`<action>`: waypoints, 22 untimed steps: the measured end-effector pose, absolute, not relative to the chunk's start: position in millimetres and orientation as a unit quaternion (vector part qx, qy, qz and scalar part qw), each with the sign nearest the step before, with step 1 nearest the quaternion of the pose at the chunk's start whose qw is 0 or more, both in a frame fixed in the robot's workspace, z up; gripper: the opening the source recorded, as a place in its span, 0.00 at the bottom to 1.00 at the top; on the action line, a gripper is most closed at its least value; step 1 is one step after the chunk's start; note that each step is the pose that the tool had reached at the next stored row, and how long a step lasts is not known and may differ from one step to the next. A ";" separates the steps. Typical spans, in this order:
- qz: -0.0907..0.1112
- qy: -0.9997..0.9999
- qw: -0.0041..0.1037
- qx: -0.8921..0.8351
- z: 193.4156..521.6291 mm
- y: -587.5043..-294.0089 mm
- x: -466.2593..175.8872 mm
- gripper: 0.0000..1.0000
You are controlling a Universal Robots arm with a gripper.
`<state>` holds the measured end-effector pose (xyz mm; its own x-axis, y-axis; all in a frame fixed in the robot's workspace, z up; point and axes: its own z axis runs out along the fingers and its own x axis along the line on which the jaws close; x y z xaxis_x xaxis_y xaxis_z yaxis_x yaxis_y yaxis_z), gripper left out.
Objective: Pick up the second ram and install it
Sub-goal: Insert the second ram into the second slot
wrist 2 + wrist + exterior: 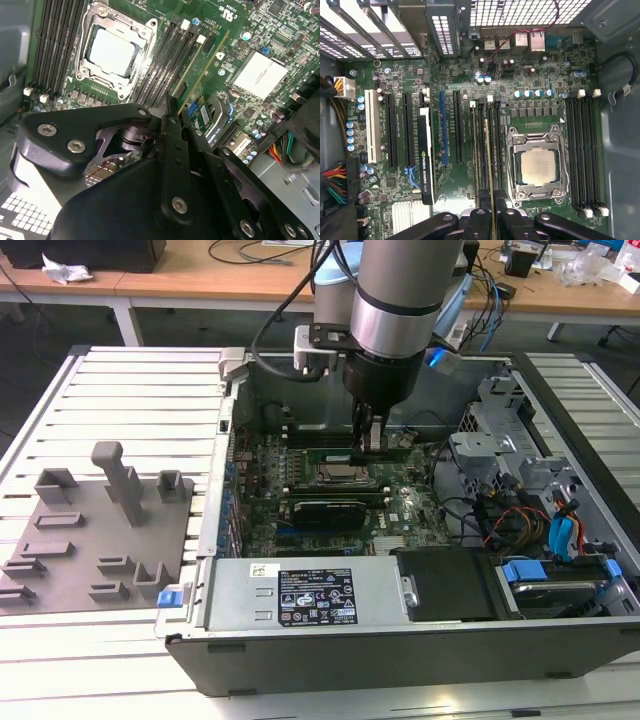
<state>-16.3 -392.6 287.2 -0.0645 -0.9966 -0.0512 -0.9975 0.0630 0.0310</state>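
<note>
- The arm reaches down into the open computer case (560, 570), which lies on the slatted bench (140, 390); the gripper (371, 437) hangs over the motherboard (400, 505), above the memory slots between the processor socket (335, 477) and the graphics card.
- The second ram (490, 165) stands on edge between the fingertips (481, 220); in the first wrist view it is a thin green strip running along the black memory slots (482, 145) beside the socket; the jaws are clamped around its middle, I judge, since the stick runs straight through the narrow gap between them.
- Held edge-down and parallel to the slots, it is lined up to be pressed in; it is not seated yet.
- In the exterior view the green stick (320, 452) at the fingertips is this same ram, still in the air above the board.
- The grey fixture tray (95, 530) sits on the bench outside the case, at the exterior view's left, well apart from the work.
</note>
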 end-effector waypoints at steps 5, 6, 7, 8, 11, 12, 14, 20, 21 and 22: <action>0.029 0.729 0.008 -0.684 283.8 -392.6 -16.3 0.14; 0.029 0.729 0.008 -0.684 282.8 -392.6 -16.3 0.14; 0.029 0.729 0.008 -0.684 282.0 -392.6 -16.3 0.14; 0.029 0.729 0.008 -0.684 281.3 -392.6 -16.3 0.14; 0.029 0.729 0.008 -0.684 277.8 -392.2 -16.3 0.14; 0.029 0.729 0.008 -0.684 276.5 -391.6 -16.3 0.14; 0.029 0.729 0.008 -0.684 274.6 -390.7 -16.3 0.14; 0.029 0.729 0.008 -0.684 270.4 -385.9 -16.3 0.14; 0.029 0.729 0.008 -0.684 270.3 -383.7 -16.3 0.14; 0.029 0.729 0.008 -0.684 270.2 -379.1 -16.3 0.14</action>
<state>-16.3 -379.1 270.2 -0.0645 -0.9966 -0.0511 -0.9975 0.0630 0.0311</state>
